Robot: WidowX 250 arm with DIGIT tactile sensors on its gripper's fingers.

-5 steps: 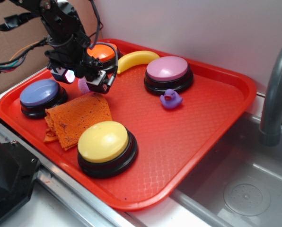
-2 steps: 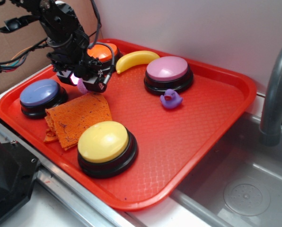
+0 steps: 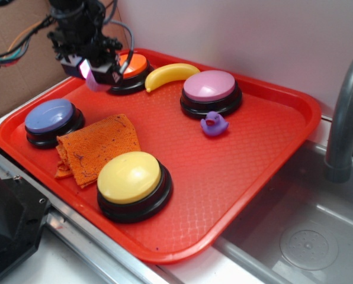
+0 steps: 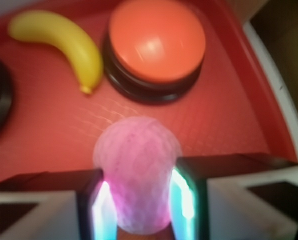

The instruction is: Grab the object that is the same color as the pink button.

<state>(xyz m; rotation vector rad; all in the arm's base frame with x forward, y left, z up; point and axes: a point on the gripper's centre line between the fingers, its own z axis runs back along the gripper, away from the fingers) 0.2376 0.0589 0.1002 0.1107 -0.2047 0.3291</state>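
In the wrist view the end effector point(image 4: 137, 200) is clamped on the ball point(image 4: 137, 170), one finger on each flank — the ball sits between them, lifted above the tray point(image 4: 229, 125), just short of the orange button point(image 4: 157, 41). It looks soft, light and knitted, so it likely squashes rather than slips; a hold across its middle suits it. The banana point(image 4: 64, 42) lies left of that button; the pink button point(image 3: 210, 87) further off.

Kitchen-like setup — steel sink point(image 3: 307, 236), grey faucet point(image 3: 342, 118)
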